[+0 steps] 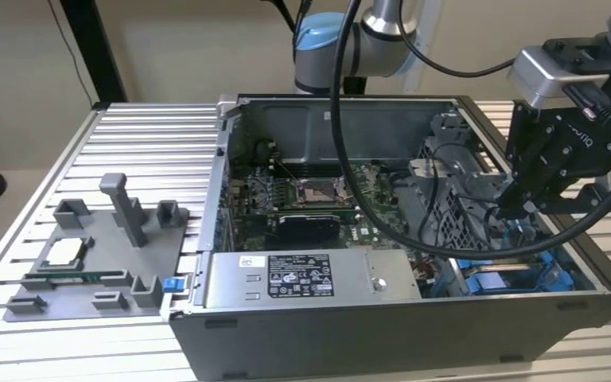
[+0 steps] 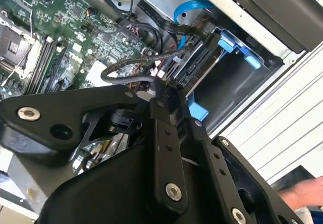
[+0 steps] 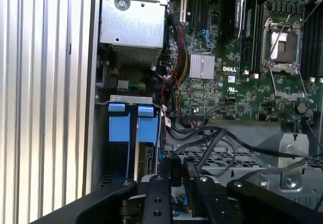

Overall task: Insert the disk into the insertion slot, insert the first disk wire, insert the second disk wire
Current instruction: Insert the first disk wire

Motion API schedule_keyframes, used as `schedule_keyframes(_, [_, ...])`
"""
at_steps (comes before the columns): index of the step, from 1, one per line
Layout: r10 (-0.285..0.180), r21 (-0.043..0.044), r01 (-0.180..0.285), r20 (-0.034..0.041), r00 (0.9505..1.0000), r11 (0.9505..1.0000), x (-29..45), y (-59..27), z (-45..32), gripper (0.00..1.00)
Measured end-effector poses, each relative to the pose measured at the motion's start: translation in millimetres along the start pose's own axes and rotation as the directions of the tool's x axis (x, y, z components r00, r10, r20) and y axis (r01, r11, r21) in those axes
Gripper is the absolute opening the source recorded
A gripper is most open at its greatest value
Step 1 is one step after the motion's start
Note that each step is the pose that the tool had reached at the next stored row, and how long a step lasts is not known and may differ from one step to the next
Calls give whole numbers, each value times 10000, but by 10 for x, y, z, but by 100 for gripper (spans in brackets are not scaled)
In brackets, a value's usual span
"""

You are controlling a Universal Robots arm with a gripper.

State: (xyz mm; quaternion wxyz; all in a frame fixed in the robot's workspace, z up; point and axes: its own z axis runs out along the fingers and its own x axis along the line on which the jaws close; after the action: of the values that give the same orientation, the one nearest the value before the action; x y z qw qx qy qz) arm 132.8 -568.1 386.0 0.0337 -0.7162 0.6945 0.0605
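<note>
My gripper (image 1: 512,208) reaches down into the open computer case at the exterior view's right, just over the insertion slot (image 1: 518,274) with its blue rails. In both wrist views the fingers stand close together on a black wire connector (image 2: 160,85), and its black wire (image 2: 126,68) loops back toward the motherboard. The connector sits against the end of the disk (image 2: 199,65), which lies inside the slot (image 2: 237,80). The first wrist view shows my gripper (image 3: 176,169) beside two blue carrier tabs (image 3: 117,128) and the disk's edge (image 3: 146,156).
A labelled grey power-supply box (image 1: 284,278) fills the case's front. The motherboard (image 1: 305,203) lies in the middle. A grey fixture tray (image 1: 93,255) rests on the slatted table left of the case. A light-blue cable (image 2: 194,7) curves above the bay. A hand (image 2: 303,193) shows by the table edge.
</note>
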Motion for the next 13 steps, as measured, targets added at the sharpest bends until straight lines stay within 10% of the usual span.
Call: schedule_keyframes(13, [2, -2, -2, -65, 10000, 10000, 5, -6, 39, 0])
